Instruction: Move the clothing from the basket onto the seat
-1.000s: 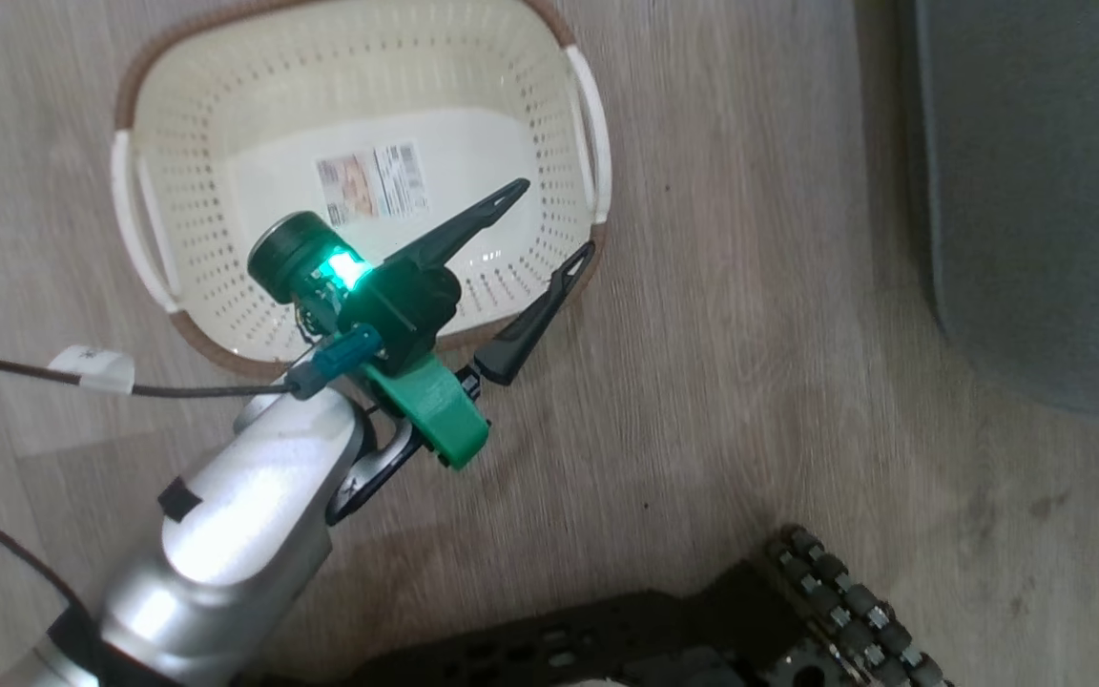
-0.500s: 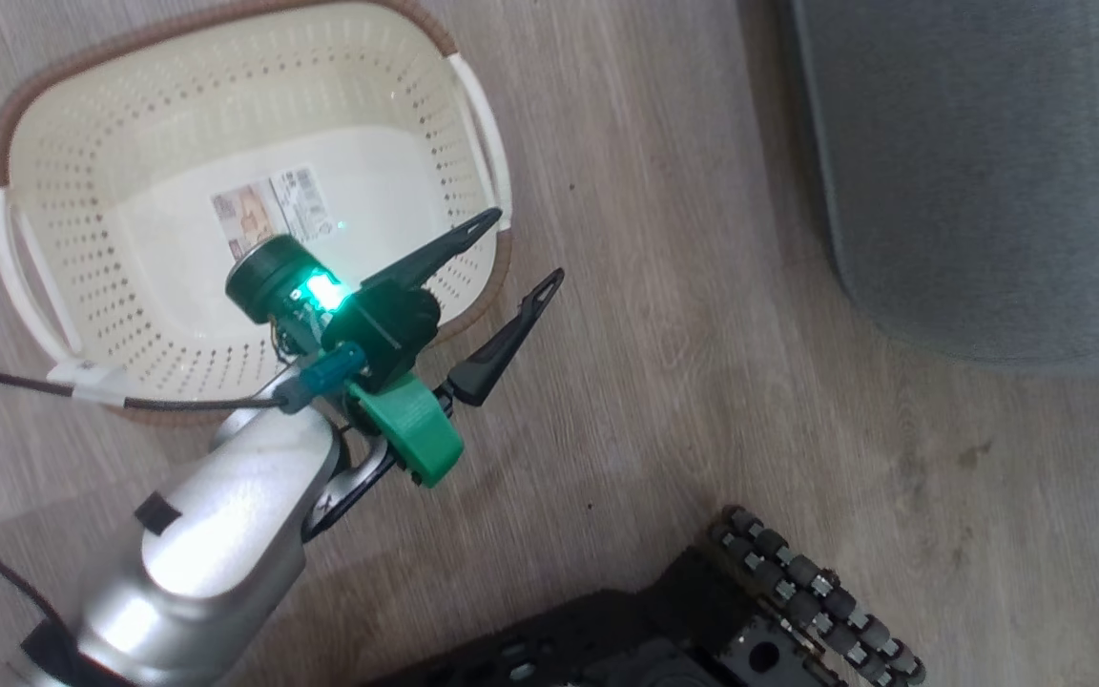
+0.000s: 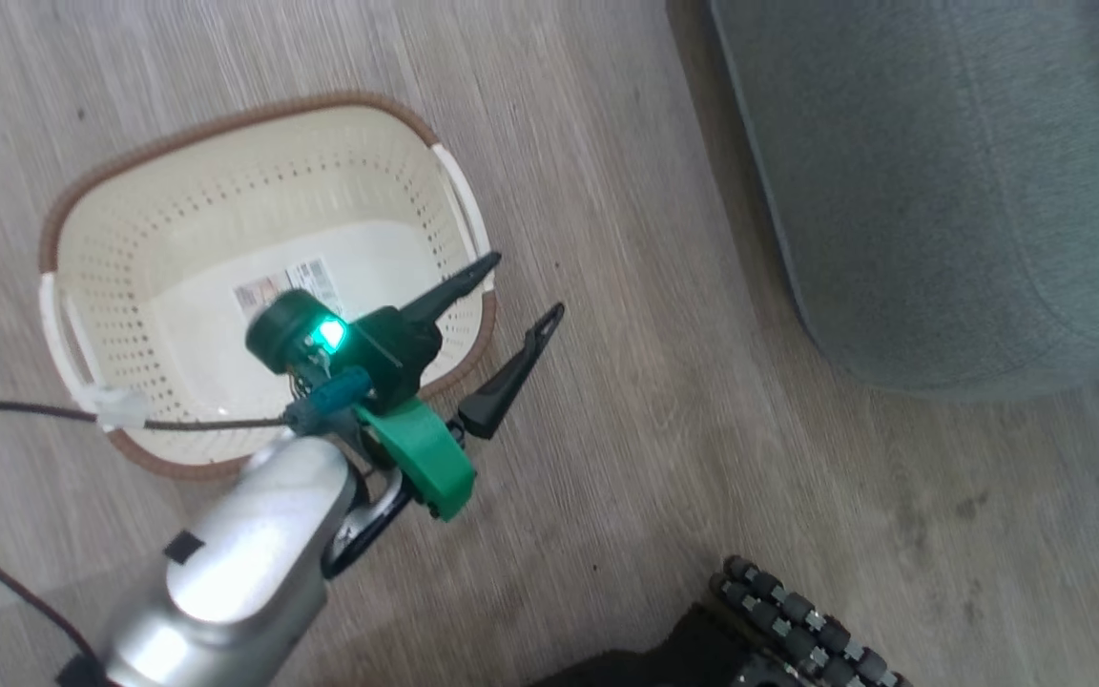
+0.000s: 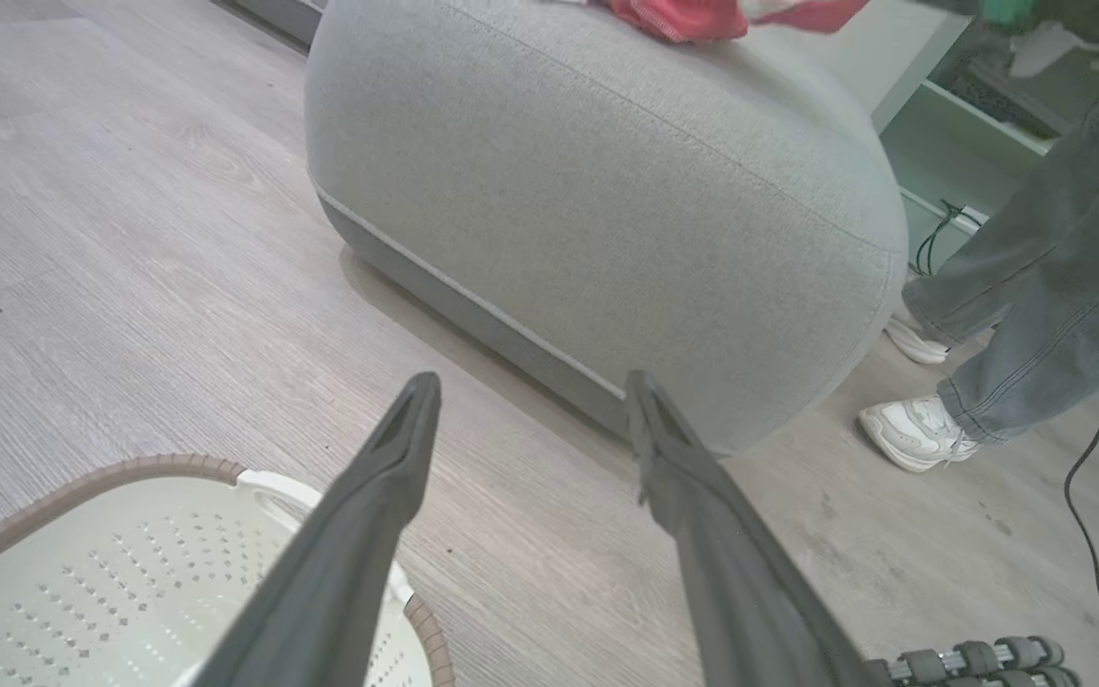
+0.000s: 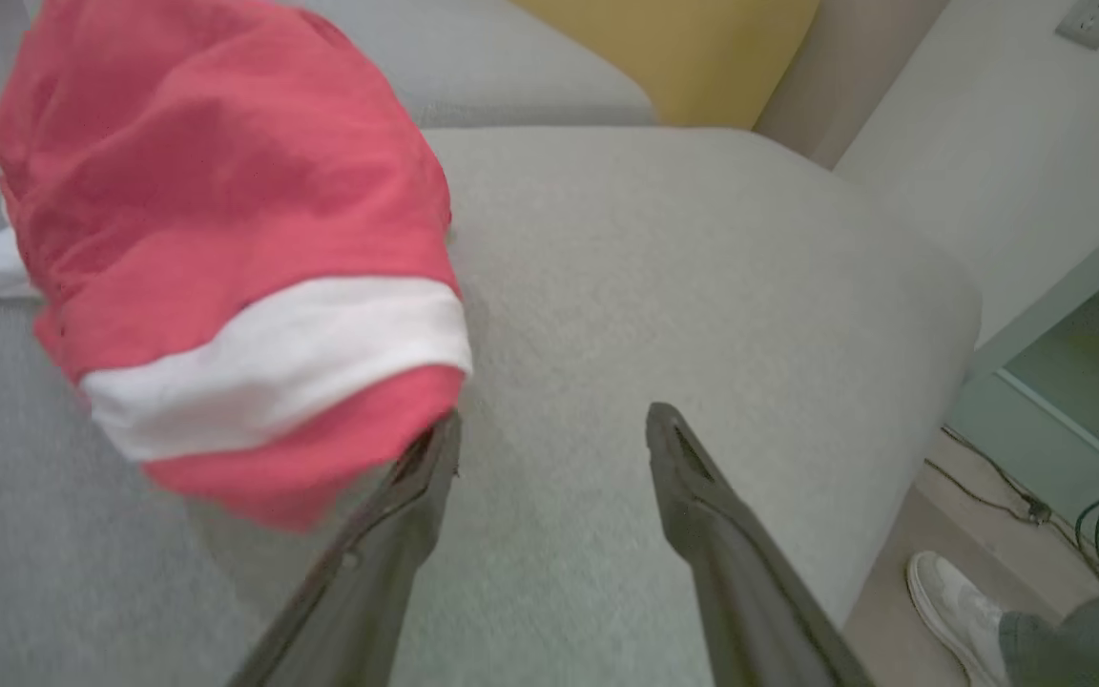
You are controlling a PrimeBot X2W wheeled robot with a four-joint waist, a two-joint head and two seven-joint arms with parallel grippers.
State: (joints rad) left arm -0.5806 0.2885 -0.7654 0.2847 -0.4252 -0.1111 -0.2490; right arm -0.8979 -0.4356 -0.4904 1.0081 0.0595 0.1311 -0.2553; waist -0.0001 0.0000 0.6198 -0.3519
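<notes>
My left gripper (image 3: 523, 284) is spread wide with nothing between its fingers, hanging over the near right corner of the basket (image 3: 225, 119), one finger above the brown rim and the other out over the wood-look floor (image 3: 654, 429). The basket stands on that floor, the label sticker (image 3: 282, 281) showing on its pale bottom. My right gripper (image 5: 557, 418) also stands wide apart and grips nothing, poised above the seat (image 5: 654, 267). The clothing (image 5: 225, 239), red with a white band, is bunched on the seat's top just beside the fingertip at that view's left; its lower edge is blurred, so I cannot tell whether cloth and finger touch. Beyond the seat's far corner a person in grey jeans stands on the floor in white shoes (image 4: 917, 429).
</notes>
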